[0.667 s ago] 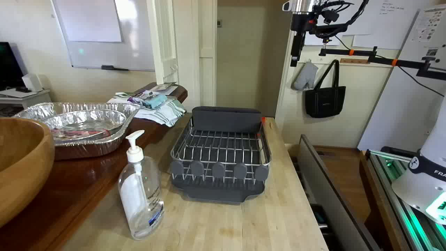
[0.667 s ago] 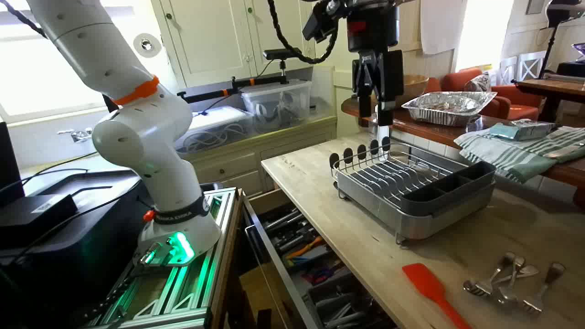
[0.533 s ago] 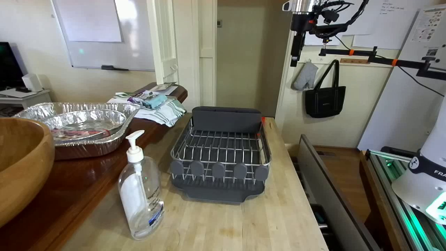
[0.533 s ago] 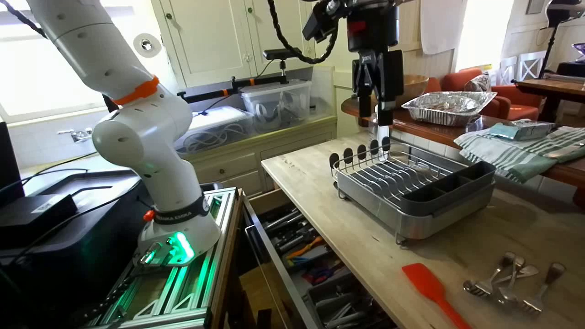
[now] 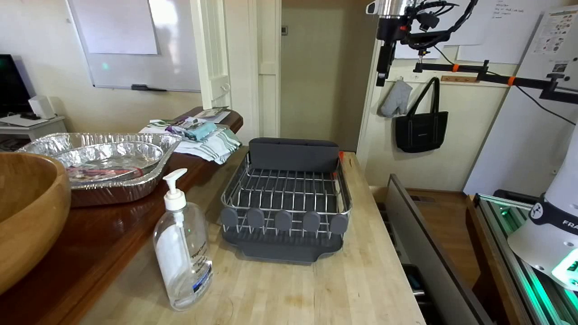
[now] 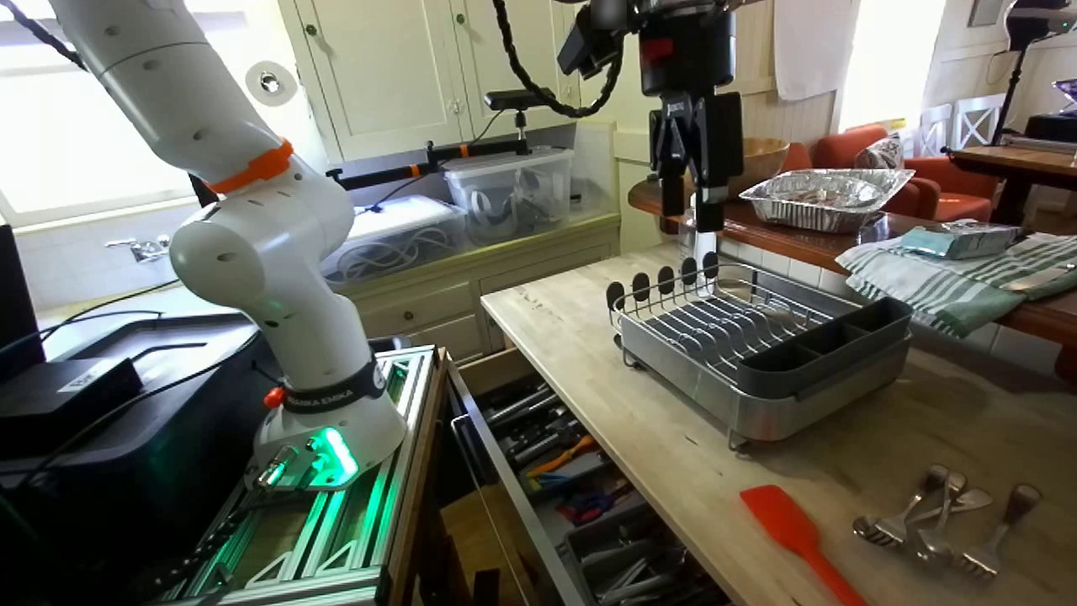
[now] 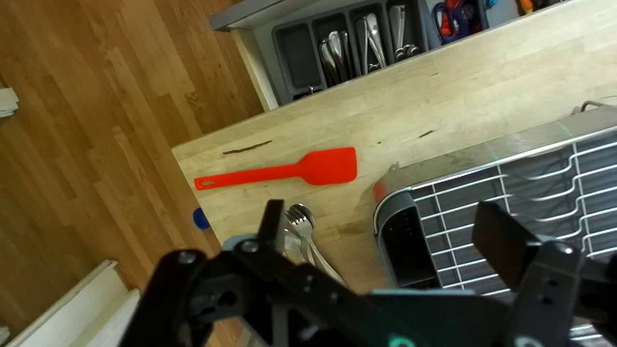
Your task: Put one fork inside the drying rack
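The drying rack, a dark grey tray with a silver wire grid, stands on the wooden counter; it also shows in an exterior view and the wrist view. Its dark cutlery holder sits along one end. A fork and another fork lie with spoons on the counter beyond that end. In the wrist view a fork shows beside the left finger, its handle partly hidden. My gripper is open and empty, high above the counter; it also shows in an exterior view and the wrist view.
A red spatula lies between the drawer side and the cutlery. An open drawer with utensils runs along the counter edge. A soap pump bottle, foil trays, a wooden bowl and towels stand around.
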Controlling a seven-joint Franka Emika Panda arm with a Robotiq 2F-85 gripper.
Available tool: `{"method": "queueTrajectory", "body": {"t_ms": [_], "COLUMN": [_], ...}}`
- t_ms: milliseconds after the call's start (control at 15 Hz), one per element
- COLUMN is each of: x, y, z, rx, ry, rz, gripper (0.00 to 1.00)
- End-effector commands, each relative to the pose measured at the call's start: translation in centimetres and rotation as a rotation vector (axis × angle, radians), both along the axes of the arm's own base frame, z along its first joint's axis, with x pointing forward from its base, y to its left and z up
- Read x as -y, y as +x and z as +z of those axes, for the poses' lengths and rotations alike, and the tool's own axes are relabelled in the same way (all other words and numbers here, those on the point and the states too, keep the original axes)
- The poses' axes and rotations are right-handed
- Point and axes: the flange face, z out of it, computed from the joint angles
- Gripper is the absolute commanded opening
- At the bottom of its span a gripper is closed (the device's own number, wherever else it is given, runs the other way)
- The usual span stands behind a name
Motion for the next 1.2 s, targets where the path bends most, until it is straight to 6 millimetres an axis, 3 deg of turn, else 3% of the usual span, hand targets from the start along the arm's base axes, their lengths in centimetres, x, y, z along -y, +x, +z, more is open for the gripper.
{"method": "queueTrajectory", "body": {"t_ms": [0, 267, 800, 933, 1000, 1133], "x": [1.6, 3.8, 7.7, 8.4, 7.2, 8.0], "y": [1.7, 4.2, 9.2, 9.8, 8.6, 9.3], "z": [-0.3, -1.8, -8.4, -9.0, -8.3, -8.9], "rx": [0.084, 0.211, 0.263, 0.258, 0.246, 0.243], "ry": [0.043, 0.092, 0.14, 0.148, 0.138, 0.137], "rz": [-0.064, -0.094, -0.139, -0.149, -0.144, -0.152], "gripper": [1.0, 1.0, 1.0, 1.0, 1.0, 1.0]}}
